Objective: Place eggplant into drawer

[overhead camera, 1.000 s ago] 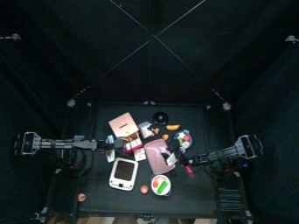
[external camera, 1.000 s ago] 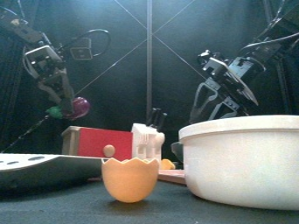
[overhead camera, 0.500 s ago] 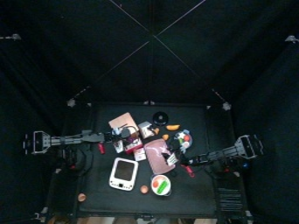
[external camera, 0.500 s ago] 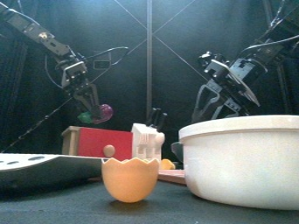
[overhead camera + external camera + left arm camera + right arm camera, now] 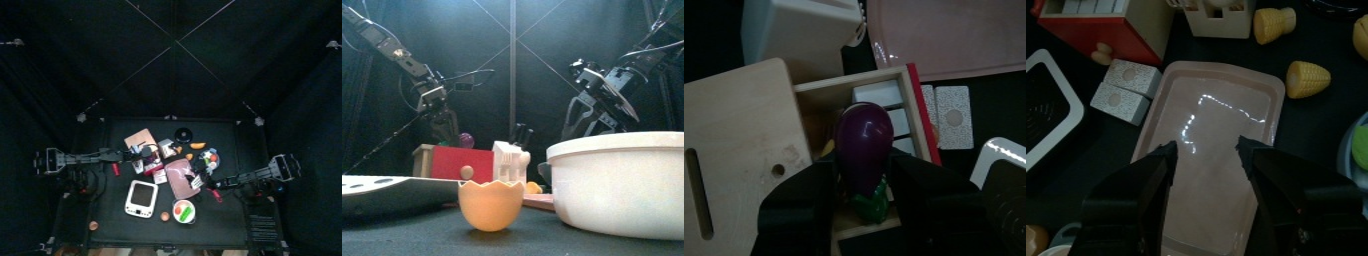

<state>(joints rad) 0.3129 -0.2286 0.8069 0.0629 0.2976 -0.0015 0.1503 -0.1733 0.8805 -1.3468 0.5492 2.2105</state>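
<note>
Eggplant (image 5: 863, 140), purple and glossy, sits clamped in the left claw (image 5: 865, 190), now lowered from its higher carry to just above the open wooden drawer (image 5: 885, 100) beyond; release looks near. Right claw (image 5: 1211, 170) hovers apart over a pink tray (image 5: 1213, 140).

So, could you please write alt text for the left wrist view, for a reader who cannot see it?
The left gripper holds a purple eggplant by its green stem end, directly over the open wooden drawer. A pale wooden board lies beside the drawer and a pink tray beyond it.
</note>
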